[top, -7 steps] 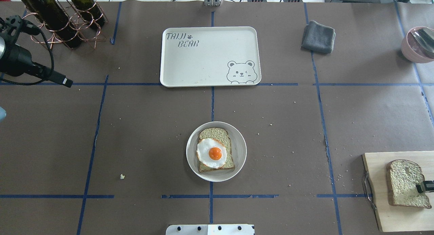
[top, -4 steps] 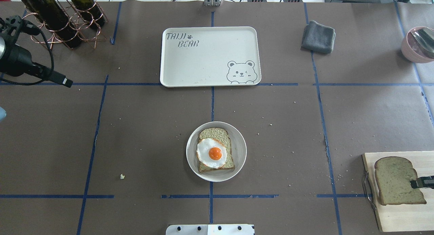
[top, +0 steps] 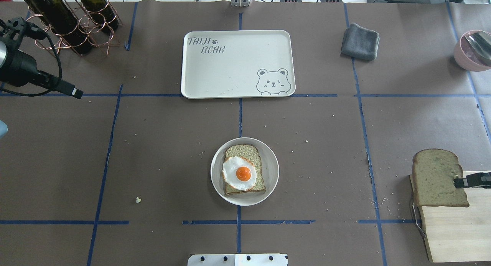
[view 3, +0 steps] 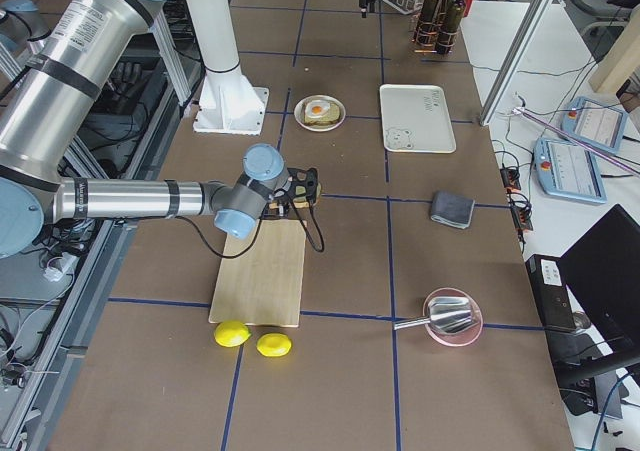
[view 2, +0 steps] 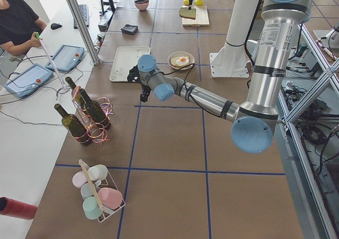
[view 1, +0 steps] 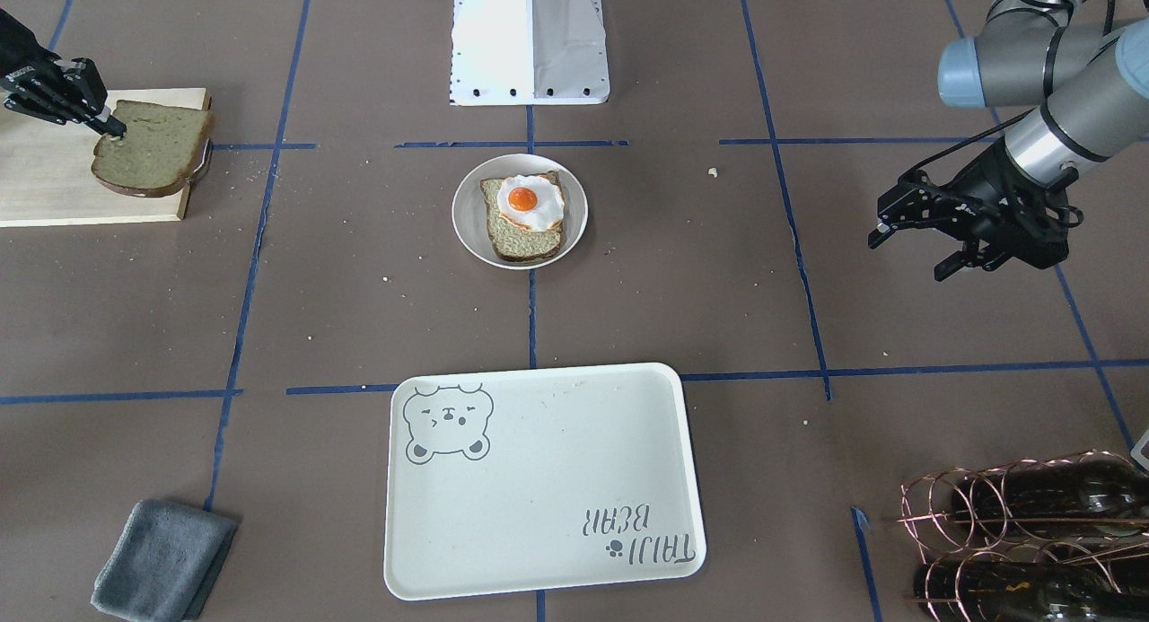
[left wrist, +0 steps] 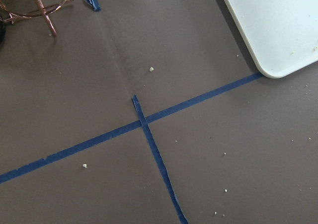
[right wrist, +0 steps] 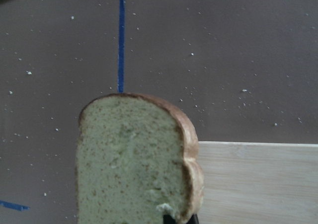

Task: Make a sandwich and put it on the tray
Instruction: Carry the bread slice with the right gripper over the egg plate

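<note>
One bread slice [top: 244, 170] lies on a small white plate [top: 268, 158] at the table's middle, with the fried egg [top: 239, 173] on top. My right gripper [top: 458, 181] is shut on the edge of the second bread slice [top: 437, 177]. It holds the slice in the air over the far left corner of the cutting board [top: 456, 235]. The slice also shows in the right wrist view [right wrist: 134, 159]. The cream bear tray [top: 238, 64] lies beyond the plate with nothing on it. My left gripper [view 1: 907, 249] hangs open and empty above the table's left side.
A copper rack with wine bottles [top: 73, 20] stands at the far left. A grey cloth [top: 360, 41] lies right of the tray. A pink bowl with a spoon [top: 473, 51] sits at the far right. Two lemons [view 3: 255, 339] lie right of the board.
My right gripper has lifted the second slice off the board and carried it forward and left, over the board's far corner. The left arm has not moved.
</note>
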{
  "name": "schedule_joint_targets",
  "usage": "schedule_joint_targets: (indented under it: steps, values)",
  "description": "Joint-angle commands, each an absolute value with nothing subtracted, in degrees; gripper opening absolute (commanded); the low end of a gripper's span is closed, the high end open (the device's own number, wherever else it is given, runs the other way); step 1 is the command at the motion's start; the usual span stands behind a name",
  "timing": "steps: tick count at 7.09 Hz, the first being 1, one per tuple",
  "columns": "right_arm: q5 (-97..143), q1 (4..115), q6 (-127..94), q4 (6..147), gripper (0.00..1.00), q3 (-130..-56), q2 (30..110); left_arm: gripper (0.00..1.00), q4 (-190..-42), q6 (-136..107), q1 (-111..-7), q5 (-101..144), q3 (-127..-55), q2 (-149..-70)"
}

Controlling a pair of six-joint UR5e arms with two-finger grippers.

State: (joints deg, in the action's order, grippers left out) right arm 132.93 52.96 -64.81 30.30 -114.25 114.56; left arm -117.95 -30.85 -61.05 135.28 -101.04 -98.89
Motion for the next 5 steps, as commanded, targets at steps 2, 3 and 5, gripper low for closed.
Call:
schedule_joint_targets:
  steps: [2, 3, 5]
  values:
    - [134.13, 49.69, -75.64, 44.59, 0.00, -114.00, 91.40, 1.00, -117.95, -30.94, -61.00, 135.00, -100.46, -99.14]
    - [132.55, 45.92, -77.33, 49.78, 0.00, -113.65, 84.97, 1.00, -117.95, -30.94, -61.00, 135.00, -100.37, -99.14]
    - [123.10, 34.69, -81.19, 59.02, 0.00, -110.41, 70.91, 1.00, -117.95, -30.85, -60.82, 134.83, -100.28, -99.14]
